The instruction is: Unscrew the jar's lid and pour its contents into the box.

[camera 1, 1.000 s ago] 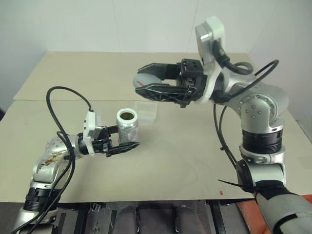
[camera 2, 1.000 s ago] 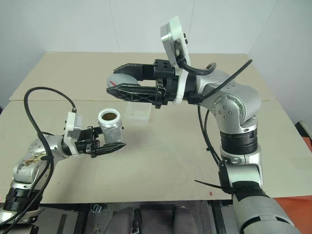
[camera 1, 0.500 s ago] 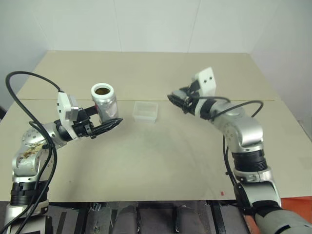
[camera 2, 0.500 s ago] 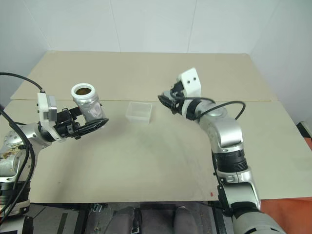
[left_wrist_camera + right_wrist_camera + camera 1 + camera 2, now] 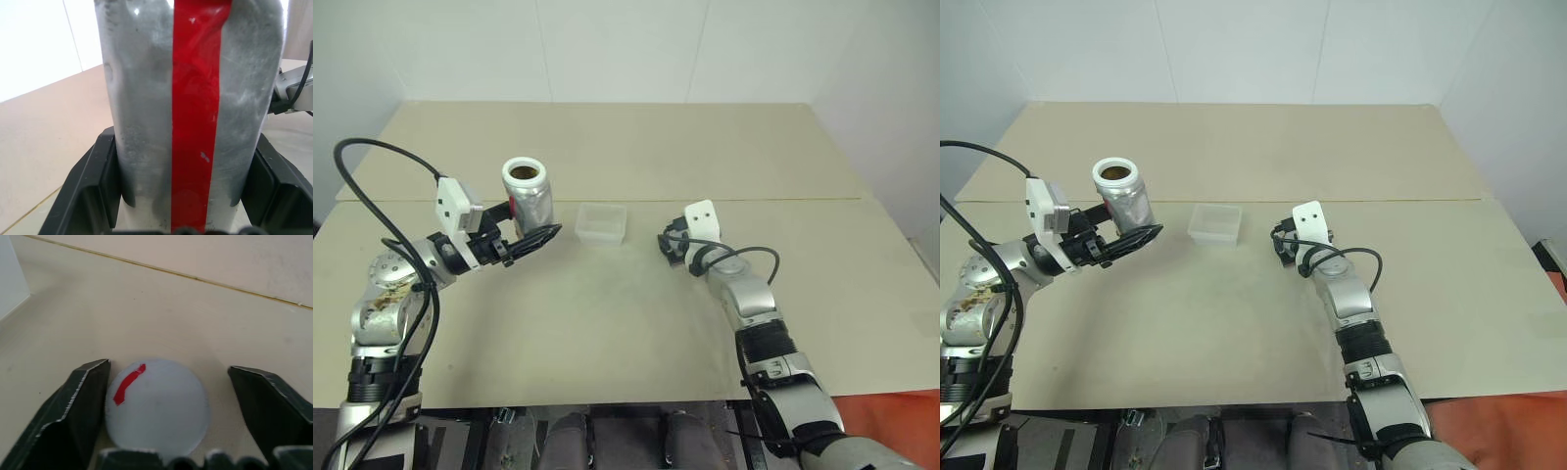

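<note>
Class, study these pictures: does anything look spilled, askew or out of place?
Nothing stands out. The open jar is upright in the left gripper, the lid lies flat between the right gripper's open fingers, and the box sits level.

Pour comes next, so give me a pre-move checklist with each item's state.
1. Lid off the jar: ok.
2. Left pincer shut on the jar: ok.
3. Jar upright, brown contents still inside: ok.
4. Right pincer open, lid lying on the table between its fingers: ok.
5. Box unobstructed, right of the jar: ok.
6. Jar mouth over the box: not ok, it stands beside it.
</note>
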Robot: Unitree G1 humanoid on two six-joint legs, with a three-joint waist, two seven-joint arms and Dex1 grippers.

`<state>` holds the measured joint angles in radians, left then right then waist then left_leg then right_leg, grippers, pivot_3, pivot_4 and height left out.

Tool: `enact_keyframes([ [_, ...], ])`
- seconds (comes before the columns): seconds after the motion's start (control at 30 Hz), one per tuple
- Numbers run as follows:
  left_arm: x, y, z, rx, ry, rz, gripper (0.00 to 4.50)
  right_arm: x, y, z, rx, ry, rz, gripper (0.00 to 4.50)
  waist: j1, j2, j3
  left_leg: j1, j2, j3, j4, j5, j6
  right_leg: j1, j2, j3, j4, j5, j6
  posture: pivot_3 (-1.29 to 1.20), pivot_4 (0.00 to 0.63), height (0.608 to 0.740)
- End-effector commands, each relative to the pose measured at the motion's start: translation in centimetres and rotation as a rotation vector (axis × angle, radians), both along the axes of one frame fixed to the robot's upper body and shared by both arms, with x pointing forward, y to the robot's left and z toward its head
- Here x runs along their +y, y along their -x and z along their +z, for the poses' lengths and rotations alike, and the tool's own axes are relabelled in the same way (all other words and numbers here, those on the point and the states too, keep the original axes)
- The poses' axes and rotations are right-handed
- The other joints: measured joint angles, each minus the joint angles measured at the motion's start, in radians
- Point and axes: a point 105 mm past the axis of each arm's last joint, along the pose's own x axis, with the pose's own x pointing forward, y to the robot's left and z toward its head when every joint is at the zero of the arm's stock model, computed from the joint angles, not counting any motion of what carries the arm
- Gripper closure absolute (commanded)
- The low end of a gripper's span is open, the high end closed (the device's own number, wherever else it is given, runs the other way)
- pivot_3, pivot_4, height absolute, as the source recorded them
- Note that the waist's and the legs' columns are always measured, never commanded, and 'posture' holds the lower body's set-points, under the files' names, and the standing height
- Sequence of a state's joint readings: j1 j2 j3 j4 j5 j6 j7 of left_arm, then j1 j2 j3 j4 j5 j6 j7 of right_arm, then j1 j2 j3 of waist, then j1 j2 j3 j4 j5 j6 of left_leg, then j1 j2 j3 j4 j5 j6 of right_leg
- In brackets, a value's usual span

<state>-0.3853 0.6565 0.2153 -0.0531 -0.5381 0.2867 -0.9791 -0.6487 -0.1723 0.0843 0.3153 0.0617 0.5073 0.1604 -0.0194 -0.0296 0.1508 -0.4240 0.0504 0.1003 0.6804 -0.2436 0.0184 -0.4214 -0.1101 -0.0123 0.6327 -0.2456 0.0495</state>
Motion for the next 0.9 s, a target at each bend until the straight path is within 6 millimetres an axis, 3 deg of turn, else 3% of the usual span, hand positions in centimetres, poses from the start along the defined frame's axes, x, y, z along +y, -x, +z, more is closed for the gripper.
enact_keyframes([
  [0.03,-0.2,0.3,1.2,-0.05,0.004,-0.007,1.69,-0.5,0.4,1.9,-0.056,0.002,0.026,0.07,0.0,0.0,0.0,0.0,0.0,0.0,0.0,0.0,0.0,0.0,0.0,0.0,0.0,0.0,0.0,0.0,0.15,0.74],
  [0.2,0.4,-1.2,1.5,-0.074,-0.036,0.061,1.69,-0.5,2.4,5.2,-0.088,-0.023,0.145,0.07,0.005,0.0,0.0,-0.001,0.0,0.0,0.0,0.0,0.001,0.0,0.0,0.0,0.001,0.0,0.0,0.0,0.15,0.74],
  [0.37,1.3,-4.9,2.9,-0.178,-0.131,0.226,1.69,-0.2,4.8,9.5,-0.129,-0.044,0.317,0.07,0.008,0.0,0.0,0.0,-0.001,-0.002,0.0,-0.003,0.006,0.001,0.0,-0.001,0.0,0.0,0.0,0.0,0.15,0.74],
  [0.5,1.5,-8.3,3.5,-0.411,-0.469,0.353,1.69,0.1,6.5,11.7,-0.134,-0.015,0.448,0.07,0.012,0.0,0.0,0.0,-0.001,-0.002,0.0,-0.002,0.007,0.001,0.0,-0.002,-0.001,0.001,0.0,0.0,0.15,0.74],
  [0.6,0.6,-10.5,4.2,-0.598,-0.717,0.402,1.69,0.6,8.5,12.9,-0.089,-0.044,0.59,0.07,0.02,-0.001,0.0,-0.002,-0.002,-0.001,0.0,-0.002,0.007,0.001,0.0,-0.002,-0.001,0.001,0.0,0.0,0.15,0.74],
  [0.73,-2.1,-11.9,5.4,-0.887,-0.998,0.367,1.69,0.6,10.3,14.9,-0.046,-0.086,0.717,0.07,0.028,-0.001,0.001,-0.005,-0.002,0.0,0.001,-0.002,0.007,0.0,0.0,-0.003,0.0,0.002,0.001,0.0,0.15,0.74],
  [0.9,-5.3,-12.6,6.4,-1.324,-1.369,0.224,1.69,-0.4,11.0,16.3,0.0,-0.072,0.763,0.07,0.036,-0.002,0.001,-0.008,-0.002,0.0,0.003,-0.003,0.008,-0.001,0.0,-0.004,-0.002,0.003,0.002,0.0,0.15,0.74],
])
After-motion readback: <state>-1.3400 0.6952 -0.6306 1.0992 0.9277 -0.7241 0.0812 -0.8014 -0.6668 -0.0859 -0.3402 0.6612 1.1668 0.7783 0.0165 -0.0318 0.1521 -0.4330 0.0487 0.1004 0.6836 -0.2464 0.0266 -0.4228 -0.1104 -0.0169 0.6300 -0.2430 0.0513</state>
